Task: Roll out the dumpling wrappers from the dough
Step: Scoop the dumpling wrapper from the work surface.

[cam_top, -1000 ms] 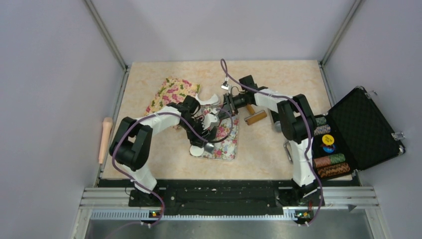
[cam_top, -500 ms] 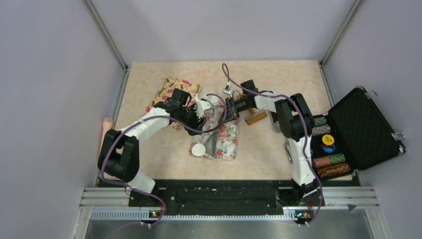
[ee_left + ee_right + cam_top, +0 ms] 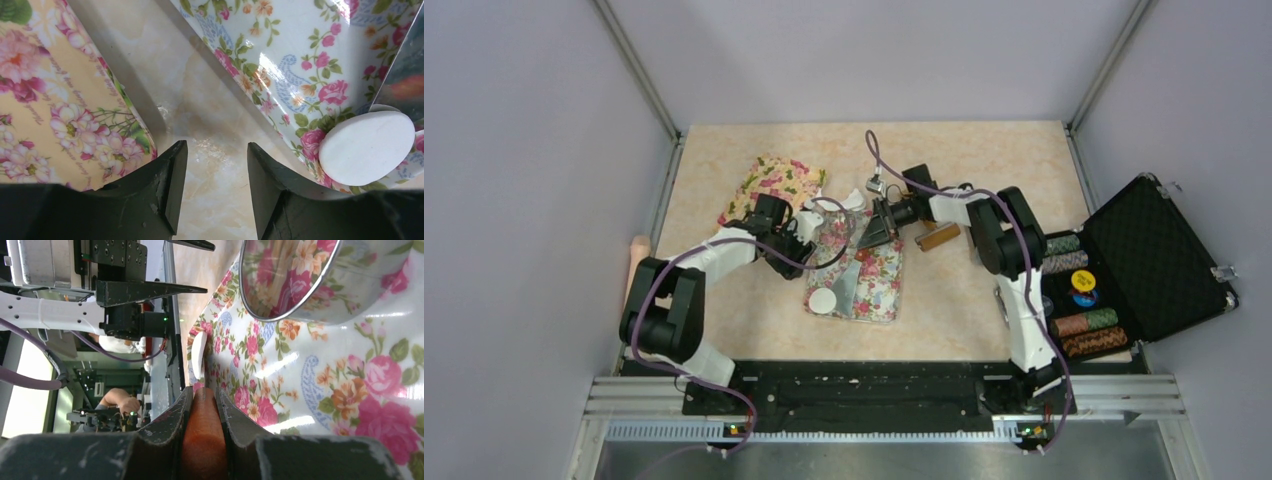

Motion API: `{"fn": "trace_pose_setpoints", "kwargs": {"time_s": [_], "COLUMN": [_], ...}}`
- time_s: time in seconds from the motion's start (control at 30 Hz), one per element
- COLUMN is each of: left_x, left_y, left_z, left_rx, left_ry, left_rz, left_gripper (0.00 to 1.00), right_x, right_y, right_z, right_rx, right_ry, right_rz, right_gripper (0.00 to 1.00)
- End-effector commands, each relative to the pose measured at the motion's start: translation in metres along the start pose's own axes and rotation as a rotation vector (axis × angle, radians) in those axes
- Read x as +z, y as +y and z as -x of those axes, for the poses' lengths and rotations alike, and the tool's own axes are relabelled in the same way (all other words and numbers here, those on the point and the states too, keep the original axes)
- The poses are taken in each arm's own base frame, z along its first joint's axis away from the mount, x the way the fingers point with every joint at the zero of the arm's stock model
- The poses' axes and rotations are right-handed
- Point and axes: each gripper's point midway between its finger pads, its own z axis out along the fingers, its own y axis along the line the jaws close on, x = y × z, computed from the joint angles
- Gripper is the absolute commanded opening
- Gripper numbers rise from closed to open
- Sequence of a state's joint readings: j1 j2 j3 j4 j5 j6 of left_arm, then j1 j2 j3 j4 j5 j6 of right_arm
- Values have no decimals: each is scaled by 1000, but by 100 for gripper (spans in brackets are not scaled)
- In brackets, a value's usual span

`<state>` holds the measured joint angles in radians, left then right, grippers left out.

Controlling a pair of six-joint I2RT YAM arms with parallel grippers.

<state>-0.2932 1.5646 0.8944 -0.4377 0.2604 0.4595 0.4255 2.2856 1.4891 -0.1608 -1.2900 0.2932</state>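
Note:
One round white dumpling wrapper [image 3: 823, 301] lies on the near left corner of the white floral mat [image 3: 879, 285]. It also shows in the left wrist view [image 3: 367, 147] and edge-on in the right wrist view [image 3: 198, 352]. My left gripper [image 3: 791, 238] is open and empty over bare table between the two floral mats [image 3: 217, 150]. My right gripper [image 3: 884, 216] is shut on an orange-brown wooden handle [image 3: 202, 440] of a shiny metal tool [image 3: 295, 280] that rests on the floral mat.
A yellow floral mat [image 3: 769, 185] lies at the back left. White dough scraps [image 3: 849, 197] sit behind the mats. A brown rolling pin [image 3: 939, 236] lies right of the mat. An open case of poker chips [image 3: 1154, 260] stands at the right edge. A pale rolling pin [image 3: 636, 255] lies off the left edge.
My left gripper has drawn back left off the white floral mat, away from the wrapper. My right gripper has shifted slightly and lowered the metal tool along the mat.

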Motion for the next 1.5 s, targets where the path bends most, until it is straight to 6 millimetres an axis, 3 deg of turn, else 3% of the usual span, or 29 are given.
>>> {"fn": "trace_pose_setpoints", "kwargs": {"time_s": [0.0,0.27,0.4,0.63,0.87,1.13,1.47], "left_x": [6,9,2,-30,-71,-121,-158], "left_y": [7,-4,-5,11,39,79,101], "left_z": [5,3,11,40,59,42,21], "left_rx": [-31,-50,-54,-85,-179,-348,-475], "left_ry": [-28,-37,-70,-166,-277,-388,-496], "left_rz": [45,-8,-10,17,89,173,214], "left_gripper": [52,50,51,56,59,60,63], "right_x": [15,26,30,32,30,28,12], "right_y": [8,22,21,1,10,14,43], "right_z": [20,28,23,11,10,16,53], "right_rx": [-103,-66,-54,-76,-50,-15,12], "right_ry": [-19,-53,-36,-8,14,7,-120], "right_rz": [45,118,131,24,58,65,145], "right_gripper": [0,0,0,0,0,0,0]}}
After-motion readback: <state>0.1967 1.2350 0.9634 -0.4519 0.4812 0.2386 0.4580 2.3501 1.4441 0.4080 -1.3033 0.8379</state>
